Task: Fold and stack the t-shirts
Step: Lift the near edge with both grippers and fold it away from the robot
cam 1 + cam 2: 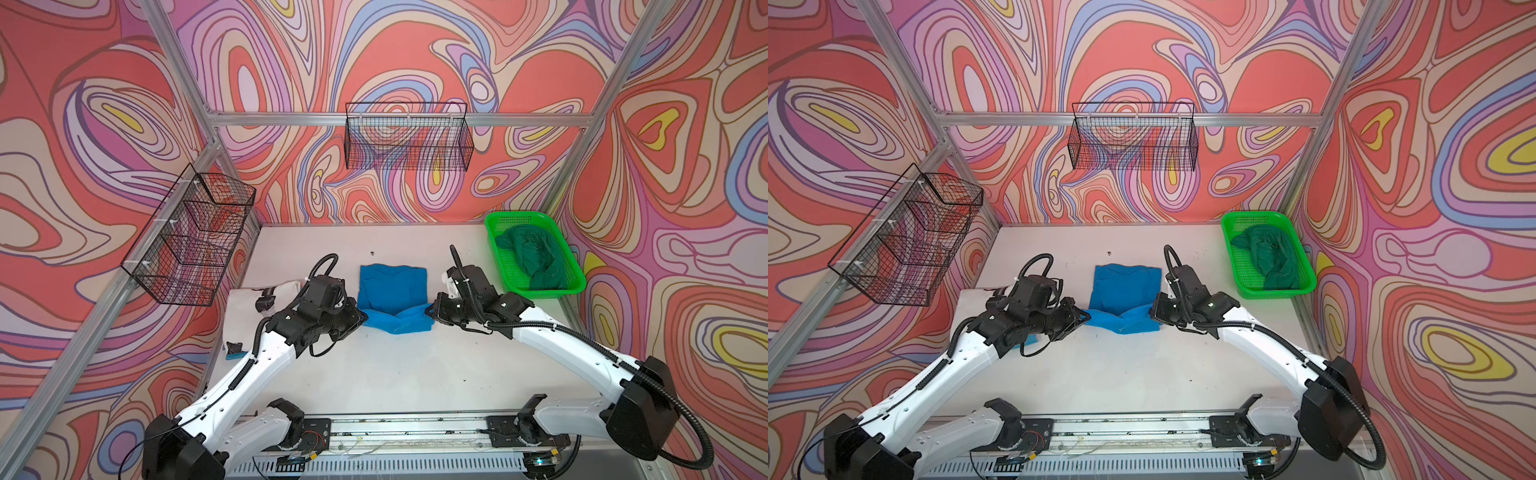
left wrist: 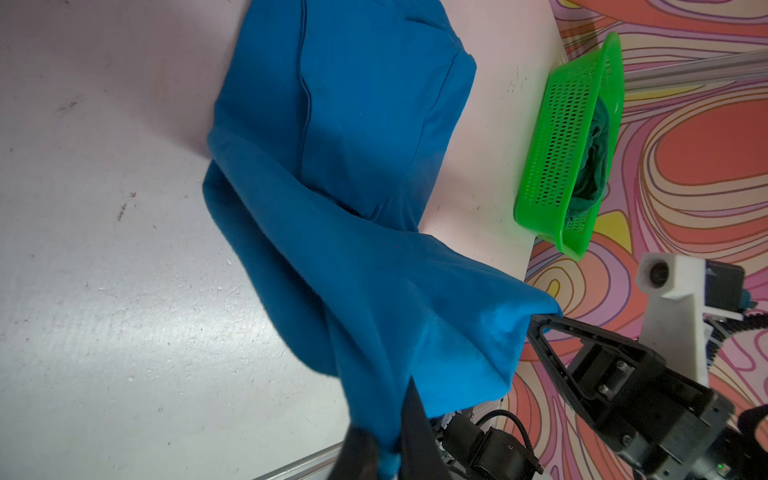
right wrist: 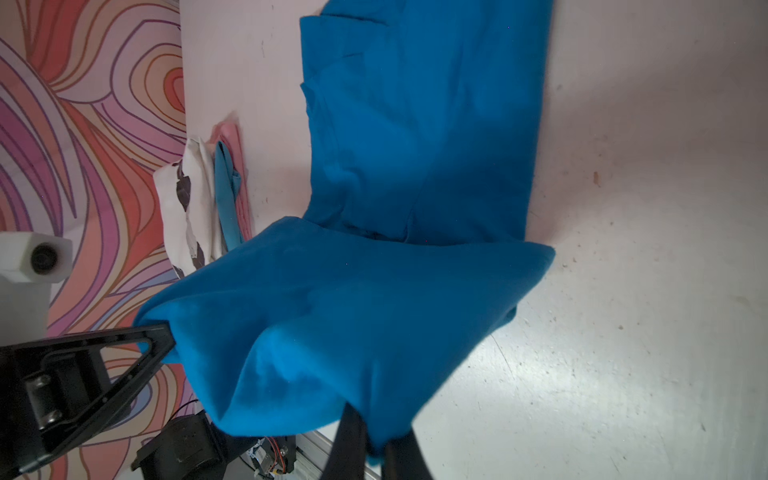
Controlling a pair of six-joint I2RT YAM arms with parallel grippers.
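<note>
Left gripper (image 1: 362,318): jaws pinched almost together on the near-left corner of the bright blue t-shirt (image 1: 392,286). In the left wrist view the cloth comes out from between the black fingers (image 2: 411,419). Right gripper (image 1: 432,309): jaws clamped tight on the near-right corner of the same shirt, and the right wrist view shows the same kind of pinch. Nothing else is touched by either gripper.

Both gripped corners are raised off the table (image 1: 374,374), and the near edge sags in the middle between them. The far part of the shirt lies flat as a rectangle, mid-table between the two arms.

Containers:
- The green mesh basket (image 1: 540,293) is at the far right of the table. It holds the dark green t-shirt (image 1: 534,257), crumpled, reaching from the far end to the near rim.
- A black wire basket (image 1: 409,137) hangs on the far wall.
- A second, compartmented wire basket (image 1: 187,241) hangs on the left wall.

The white printed t-shirt (image 1: 245,303) lies folded at the left edge of the table, partly hidden by the left arm. A sliver of lighter blue t-shirt (image 1: 232,356) peeks out at its near edge.
</note>
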